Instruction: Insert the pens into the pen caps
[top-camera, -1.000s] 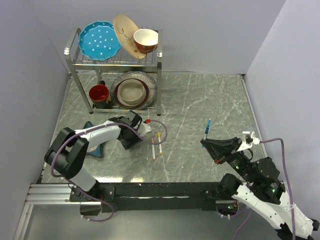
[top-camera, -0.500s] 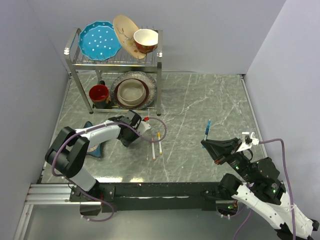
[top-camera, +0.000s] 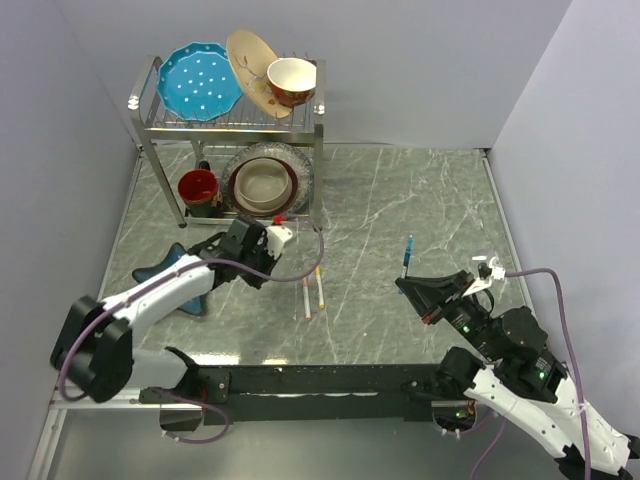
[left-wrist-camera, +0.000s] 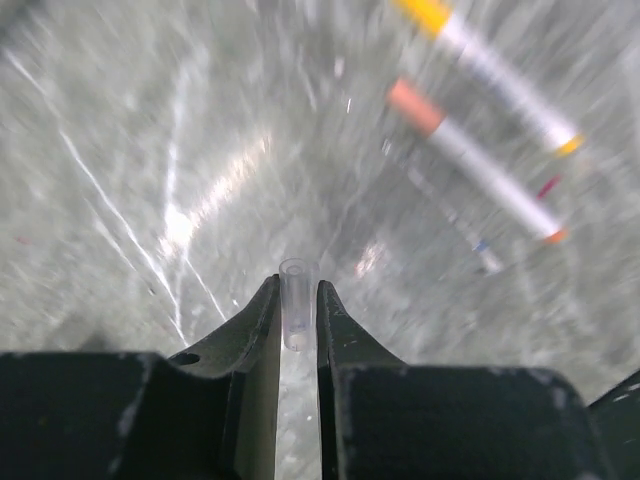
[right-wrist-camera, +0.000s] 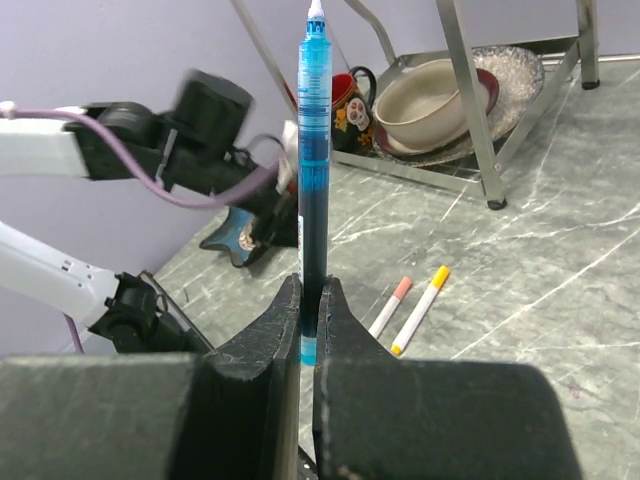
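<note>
- The left fingers (left-wrist-camera: 258, 340) were nearly closed, pinching a small clear pen cap (left-wrist-camera: 297, 310) between their tips, its open end pointing away from the wrist.
- They hung above the grey marbled surface (top-camera: 420, 200), which the left wrist view showed blurred.
- The right fingers (right-wrist-camera: 281, 325) were pressed together on the lower part of a blue pen (right-wrist-camera: 314, 150), gripping it upright with its tip at the top.
- From above, that blue pen (top-camera: 407, 254) stood off the surface at the right side, well apart from the left arm.
- Two white pens lay side by side on the surface between the arms, close together but not touching. One had an orange end (top-camera: 307, 298) and the other a yellow end (top-camera: 319, 285).
- Both white pens lay just to the right of the left fingers.
- A blue star-shaped item (top-camera: 172, 268) lay partly under the left arm.
- Behind it stood a metal dish rack (top-camera: 318, 160). A red mug (top-camera: 197, 187) and a bowl (right-wrist-camera: 440, 100) sat on its lower level, and a blue plate (top-camera: 200, 82) on top.
</note>
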